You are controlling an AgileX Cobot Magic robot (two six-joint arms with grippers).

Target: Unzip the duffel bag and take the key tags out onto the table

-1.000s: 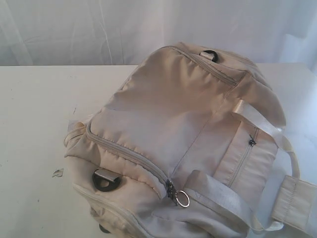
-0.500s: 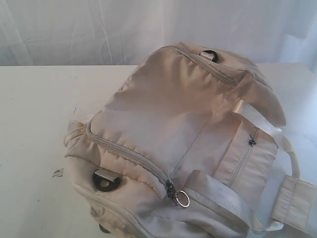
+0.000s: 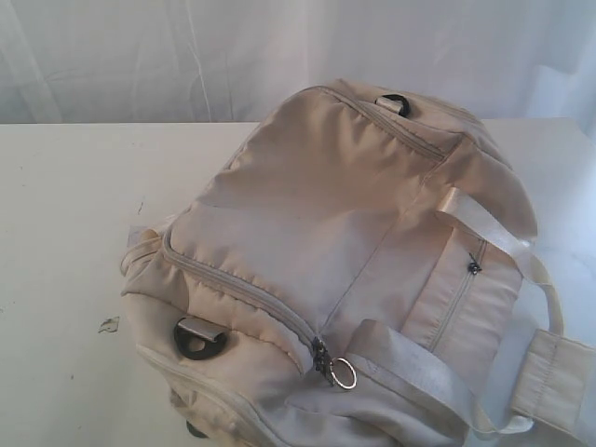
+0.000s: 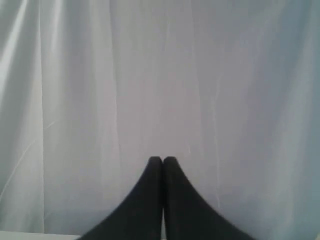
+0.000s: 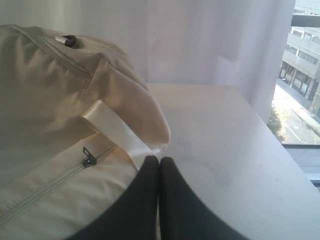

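The beige duffel bag [image 3: 345, 242] lies zipped on the white table [image 3: 65, 233], filling the middle and right of the exterior view. Its main grey zipper ends at a slider with a metal ring pull [image 3: 343, 373] near the front. A side pocket zipper pull [image 3: 474, 267] shows on the right. The key tags are hidden. Neither arm appears in the exterior view. My left gripper [image 4: 162, 159] is shut and empty, facing only a white curtain. My right gripper [image 5: 159, 159] is shut and empty, beside the duffel bag [image 5: 55, 100] near a pale strap [image 5: 117, 131].
A dark D-ring [image 3: 197, 341] sits at the bag's near left end, another D-ring [image 3: 395, 103] at the far end. Loose webbing straps [image 3: 549, 372] trail to the right. A small scrap [image 3: 109, 324] lies on the table left of the bag. A window [image 5: 300, 80] shows at the right.
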